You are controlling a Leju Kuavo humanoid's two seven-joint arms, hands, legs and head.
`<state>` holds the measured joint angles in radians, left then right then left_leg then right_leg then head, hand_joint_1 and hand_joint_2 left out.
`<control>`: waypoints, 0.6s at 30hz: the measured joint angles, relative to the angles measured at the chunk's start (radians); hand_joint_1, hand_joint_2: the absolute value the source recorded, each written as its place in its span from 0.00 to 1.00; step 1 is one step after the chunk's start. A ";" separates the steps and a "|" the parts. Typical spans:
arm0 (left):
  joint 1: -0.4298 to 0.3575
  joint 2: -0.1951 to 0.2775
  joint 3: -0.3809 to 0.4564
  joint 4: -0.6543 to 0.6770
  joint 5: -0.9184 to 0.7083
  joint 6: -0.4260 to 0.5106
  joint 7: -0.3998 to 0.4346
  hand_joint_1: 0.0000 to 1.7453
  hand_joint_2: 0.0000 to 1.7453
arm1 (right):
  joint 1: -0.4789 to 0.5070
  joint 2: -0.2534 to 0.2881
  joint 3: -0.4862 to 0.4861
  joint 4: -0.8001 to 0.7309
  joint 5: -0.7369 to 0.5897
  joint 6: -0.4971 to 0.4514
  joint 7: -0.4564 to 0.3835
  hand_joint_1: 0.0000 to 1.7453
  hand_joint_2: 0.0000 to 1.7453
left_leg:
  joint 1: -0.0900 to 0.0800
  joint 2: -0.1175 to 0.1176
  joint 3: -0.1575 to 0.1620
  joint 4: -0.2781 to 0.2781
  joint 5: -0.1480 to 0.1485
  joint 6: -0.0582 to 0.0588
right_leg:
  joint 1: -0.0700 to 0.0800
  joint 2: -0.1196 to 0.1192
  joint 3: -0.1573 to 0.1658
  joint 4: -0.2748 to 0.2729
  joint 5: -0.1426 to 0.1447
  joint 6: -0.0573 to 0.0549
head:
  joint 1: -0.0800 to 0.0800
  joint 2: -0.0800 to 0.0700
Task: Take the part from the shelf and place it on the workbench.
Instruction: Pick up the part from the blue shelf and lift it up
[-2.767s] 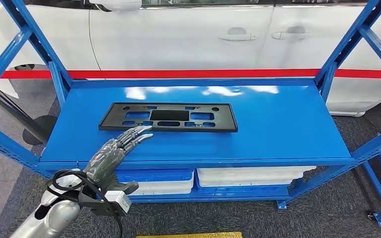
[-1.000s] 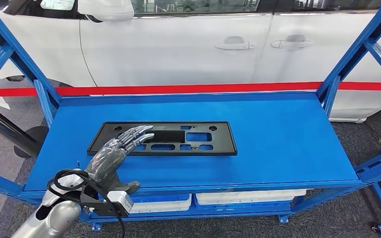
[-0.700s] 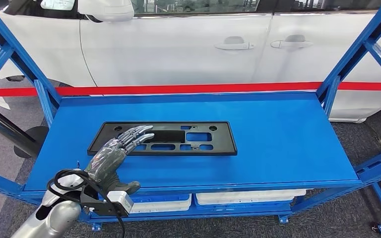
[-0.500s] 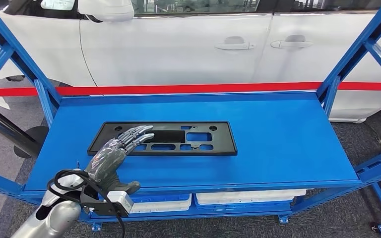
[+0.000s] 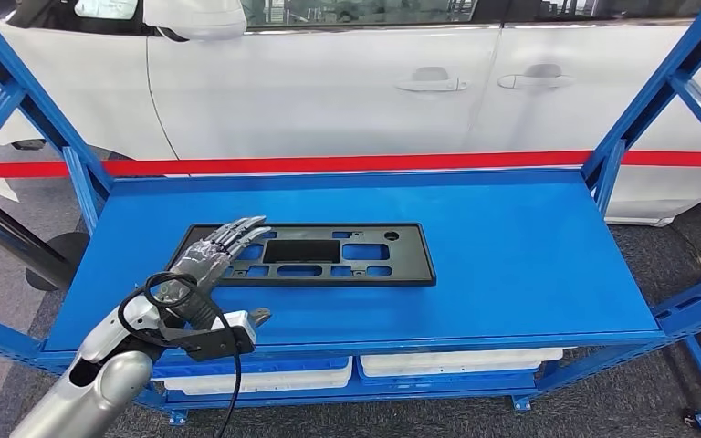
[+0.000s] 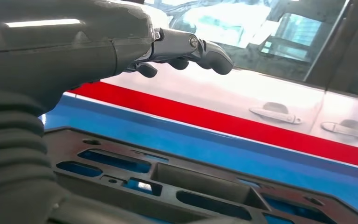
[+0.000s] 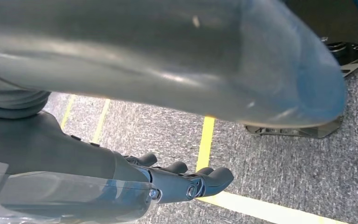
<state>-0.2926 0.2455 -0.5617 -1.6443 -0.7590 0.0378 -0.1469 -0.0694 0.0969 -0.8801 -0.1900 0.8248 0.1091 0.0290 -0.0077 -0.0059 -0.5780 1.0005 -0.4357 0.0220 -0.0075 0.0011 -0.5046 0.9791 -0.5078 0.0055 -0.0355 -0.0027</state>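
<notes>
A flat black plastic part (image 5: pixel 329 255) with several cut-outs lies on the blue shelf (image 5: pixel 520 246), left of its middle. My left hand (image 5: pixel 215 249) reaches in over the part's left end, fingers stretched out and apart, holding nothing. In the left wrist view the fingers (image 6: pixel 186 49) hover a little above the part (image 6: pixel 191 184) without touching it. My right hand (image 7: pixel 177 182) hangs at my side above grey floor, its fingers loosely bent around nothing.
Blue uprights (image 5: pixel 643 100) and diagonal braces frame the shelf on both sides. A white car (image 5: pixel 347 82) with a red stripe stands close behind it. White and blue trays (image 5: pixel 456 363) fill the lower level. Yellow lines (image 7: pixel 205 140) mark the floor.
My left arm has pushed forward, bringing the hand farther over the part's left end. The part has not moved. Since 2.8 s ago the camera has come closer to the shelf.
</notes>
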 joint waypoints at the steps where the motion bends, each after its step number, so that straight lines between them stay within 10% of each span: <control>1: -0.003 -0.002 0.002 0.007 -0.001 0.000 0.000 0.00 1.00 | 0.000 0.000 0.000 0.000 0.000 0.000 0.001 0.00 0.00 | 0.000 0.000 0.000 0.000 0.000 0.000 | 0.000 0.000 0.000 0.000 0.000 0.000 | 0.000 0.000; 18: -0.155 -0.080 0.046 0.286 -0.041 0.050 0.058 0.00 1.00 | -0.006 0.000 0.003 0.000 0.023 -0.005 0.009 0.00 0.00 | 0.000 0.000 0.000 0.001 0.001 0.000 | 0.000 0.000 0.000 0.001 0.000 0.000 | 0.000 0.000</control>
<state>-0.4479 0.1660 -0.5161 -1.3578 -0.8000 0.0880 -0.0888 -0.0751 0.0969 -0.8771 -0.1900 0.8473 0.1038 0.0384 -0.0078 -0.0057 -0.5779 1.0011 -0.4347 0.0216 -0.0076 0.0007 -0.5049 0.9798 -0.5074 0.0055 -0.0355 -0.0027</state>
